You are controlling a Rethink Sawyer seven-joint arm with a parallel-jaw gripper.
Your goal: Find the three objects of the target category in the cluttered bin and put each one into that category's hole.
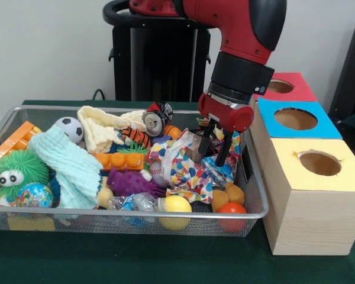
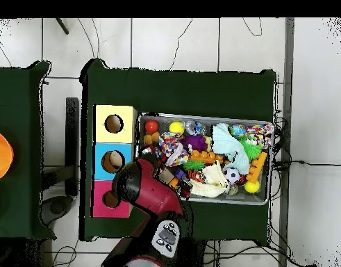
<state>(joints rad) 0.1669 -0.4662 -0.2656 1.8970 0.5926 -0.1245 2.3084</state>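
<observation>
My gripper point(image 1: 215, 145) hangs open inside the right end of the wire bin point(image 1: 255, 188), its black fingertips point(image 1: 205, 142) just above a crumpled multicoloured cloth point(image 1: 178, 167). Nothing is between the fingers. Beside the bin stand three wooden boxes, each with a round hole: yellow point(image 1: 319, 163), blue point(image 1: 295, 119) and red point(image 1: 280, 86). In the overhead view the arm point(image 2: 148, 189) covers the gripper, reaching over the bin's end next to the blue box point(image 2: 112, 161).
The bin holds a crushed can point(image 1: 155, 122), a soccer ball point(image 1: 69, 128), a mint cloth point(image 1: 70, 167), a cream cloth point(image 1: 100, 128), orange bricks point(image 1: 119, 161), a purple spiky toy point(image 1: 130, 182), a green fuzzy toy point(image 1: 15, 171), and yellow point(image 1: 175, 206) and red point(image 1: 231, 209) balls.
</observation>
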